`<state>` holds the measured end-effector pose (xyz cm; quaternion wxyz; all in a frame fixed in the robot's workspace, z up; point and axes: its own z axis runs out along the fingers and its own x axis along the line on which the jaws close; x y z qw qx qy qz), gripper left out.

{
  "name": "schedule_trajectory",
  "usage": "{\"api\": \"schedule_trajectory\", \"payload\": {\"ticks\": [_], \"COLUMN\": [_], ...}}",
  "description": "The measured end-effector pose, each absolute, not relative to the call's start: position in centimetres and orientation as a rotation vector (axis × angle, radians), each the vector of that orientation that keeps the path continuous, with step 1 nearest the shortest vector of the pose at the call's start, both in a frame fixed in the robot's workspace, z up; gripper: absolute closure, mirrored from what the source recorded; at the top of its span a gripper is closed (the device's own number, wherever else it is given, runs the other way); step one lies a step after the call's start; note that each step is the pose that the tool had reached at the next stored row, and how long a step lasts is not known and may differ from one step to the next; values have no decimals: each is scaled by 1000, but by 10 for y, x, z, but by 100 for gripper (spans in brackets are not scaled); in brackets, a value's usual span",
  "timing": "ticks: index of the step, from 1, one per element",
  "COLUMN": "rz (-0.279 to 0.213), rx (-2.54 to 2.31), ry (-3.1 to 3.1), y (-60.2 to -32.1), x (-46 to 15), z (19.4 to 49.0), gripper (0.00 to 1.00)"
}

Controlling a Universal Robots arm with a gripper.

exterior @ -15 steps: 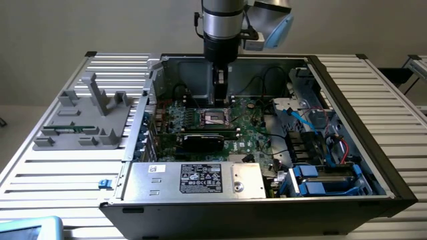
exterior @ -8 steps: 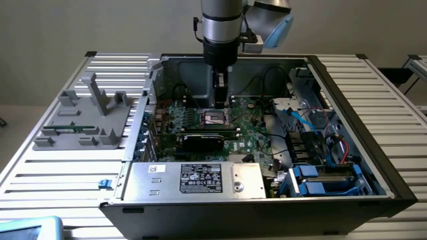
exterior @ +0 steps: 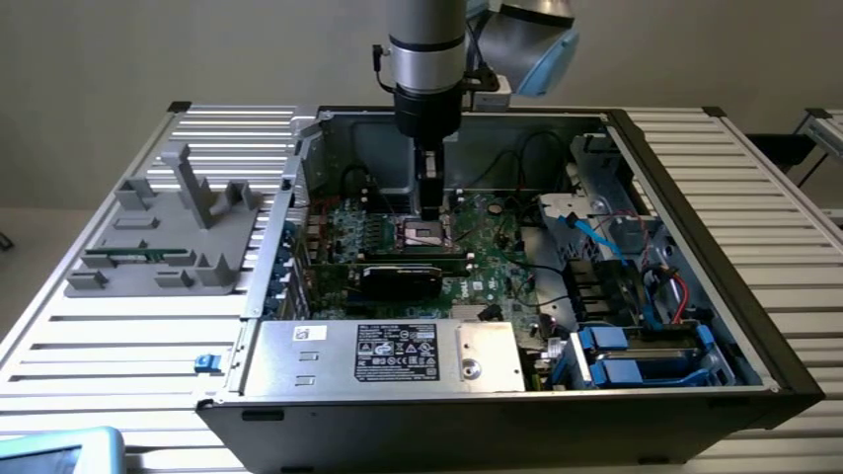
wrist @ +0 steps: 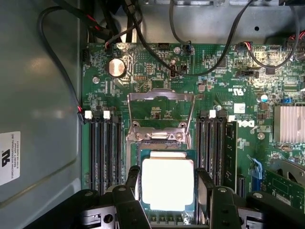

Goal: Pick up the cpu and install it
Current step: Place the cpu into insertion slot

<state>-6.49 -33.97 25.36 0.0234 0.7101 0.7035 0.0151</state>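
The cpu point(wrist: 167, 184), a pale silvery square, sits between my two black fingers point(wrist: 132, 183), which press on its opposite edges. It lies low over the silvery metal socket frame point(wrist: 160, 153) on the green motherboard point(wrist: 224, 95). The socket's metal load plate point(wrist: 160, 112) is flipped open beyond it. In the exterior view my gripper point(exterior: 428, 215) points straight down into the open computer case point(exterior: 619, 128), right at the socket point(exterior: 428, 235) near the board's middle.
A silver labelled power supply box point(exterior: 382, 353) fills the case's near side. Blue drive bays point(exterior: 633, 360) and cables are at the exterior view's right. A grey fixture point(exterior: 172, 232) stands on the slatted table at the left. Memory slots point(wrist: 107, 148) flank the socket; black cables point(wrist: 200, 71) cross above it.
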Motion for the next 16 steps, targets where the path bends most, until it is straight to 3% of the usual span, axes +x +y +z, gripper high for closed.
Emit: {"api": "schedule_trajectory", "payload": {"ticks": [16], "rz": [47], "rx": [2198], "ry": [2178], "y": [-339], "x": [-69], "z": [234], "gripper": [44]}}
